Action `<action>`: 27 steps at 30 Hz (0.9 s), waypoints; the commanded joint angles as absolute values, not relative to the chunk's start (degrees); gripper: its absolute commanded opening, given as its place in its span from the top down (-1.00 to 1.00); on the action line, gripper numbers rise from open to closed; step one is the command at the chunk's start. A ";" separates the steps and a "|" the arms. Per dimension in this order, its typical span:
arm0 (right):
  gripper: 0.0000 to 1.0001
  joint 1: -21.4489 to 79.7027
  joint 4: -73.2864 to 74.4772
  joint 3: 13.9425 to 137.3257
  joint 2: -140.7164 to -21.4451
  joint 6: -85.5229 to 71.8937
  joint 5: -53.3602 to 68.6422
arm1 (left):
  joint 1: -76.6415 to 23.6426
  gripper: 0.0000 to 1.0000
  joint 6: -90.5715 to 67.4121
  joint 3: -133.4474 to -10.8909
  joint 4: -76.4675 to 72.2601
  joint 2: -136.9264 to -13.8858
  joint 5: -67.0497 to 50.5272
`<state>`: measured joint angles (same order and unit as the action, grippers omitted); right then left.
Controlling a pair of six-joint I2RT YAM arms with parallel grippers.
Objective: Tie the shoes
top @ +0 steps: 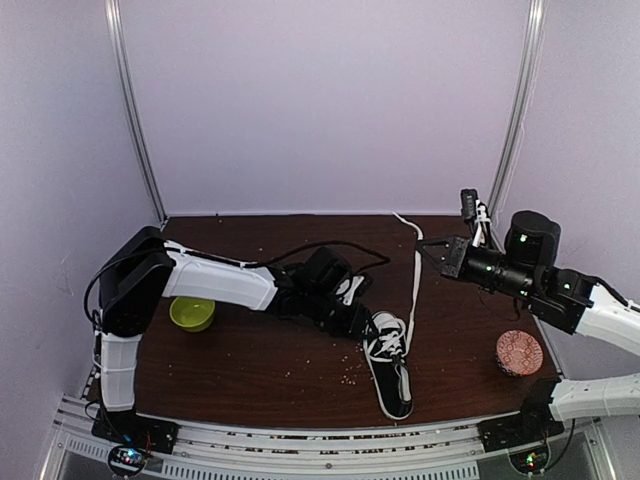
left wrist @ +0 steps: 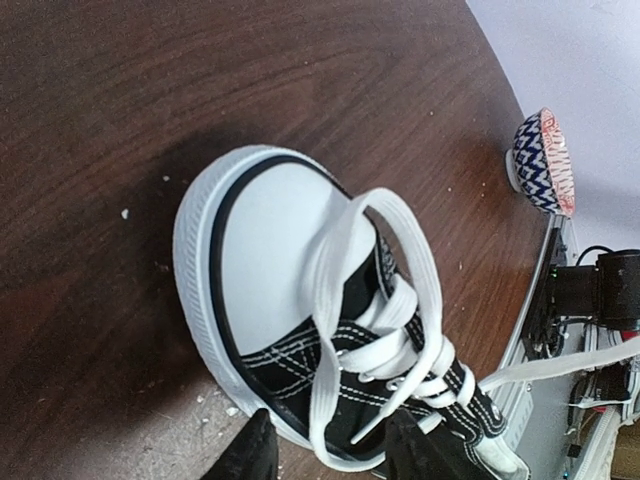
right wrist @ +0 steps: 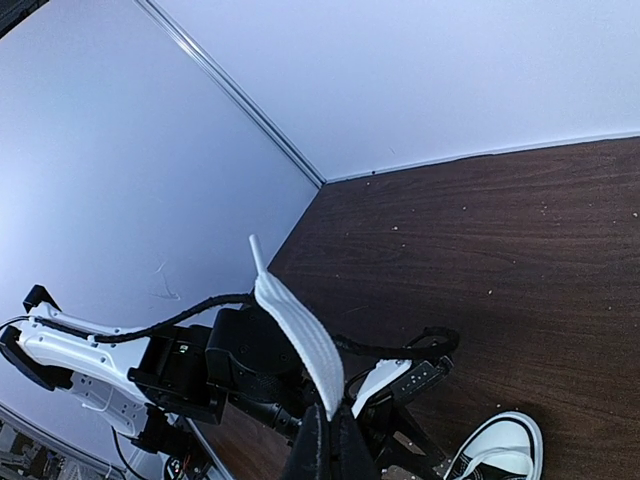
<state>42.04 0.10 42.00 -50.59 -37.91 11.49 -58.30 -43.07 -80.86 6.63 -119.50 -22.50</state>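
Note:
The black sneaker (top: 392,368) with white sole and toe cap lies on the brown table near the front middle. In the left wrist view its toe cap (left wrist: 270,250) fills the middle. My left gripper (top: 362,322) is open at the shoe's side; its fingers (left wrist: 255,455) straddle the sole edge and the low end of a white lace loop (left wrist: 335,300). My right gripper (top: 432,252) is raised to the right and shut on the other lace (top: 414,290), pulled taut from the shoe. The lace end (right wrist: 300,335) sticks up from the shut fingers (right wrist: 325,450).
A green bowl (top: 192,313) sits partly under the left arm. A round patterned bowl (top: 519,352) stands at the right front, also in the left wrist view (left wrist: 543,160). Small crumbs are scattered on the table near the shoe. White walls enclose the back and sides.

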 commanded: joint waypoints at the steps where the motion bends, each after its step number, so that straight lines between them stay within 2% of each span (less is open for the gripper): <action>1: 1.00 42.28 -1.76 41.07 -50.78 -38.24 10.39 | -58.86 0.23 -42.24 -84.43 6.65 -120.18 -19.63; 9: 1.00 42.32 -2.94 40.45 -51.54 -38.86 10.97 | -59.76 0.32 -41.77 -93.08 15.10 -124.70 -15.11; 14: 1.00 42.30 -2.97 40.20 -51.35 -38.68 11.01 | -59.94 0.35 -43.90 -94.27 18.60 -126.05 -11.71; 27: 1.00 42.30 -3.28 39.65 -51.06 -38.59 10.73 | -61.06 0.32 -43.70 -99.70 20.74 -130.84 -13.87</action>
<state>42.04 -1.98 40.23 -51.55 -38.22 11.51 -60.10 -43.46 -97.65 19.05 -128.81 -13.69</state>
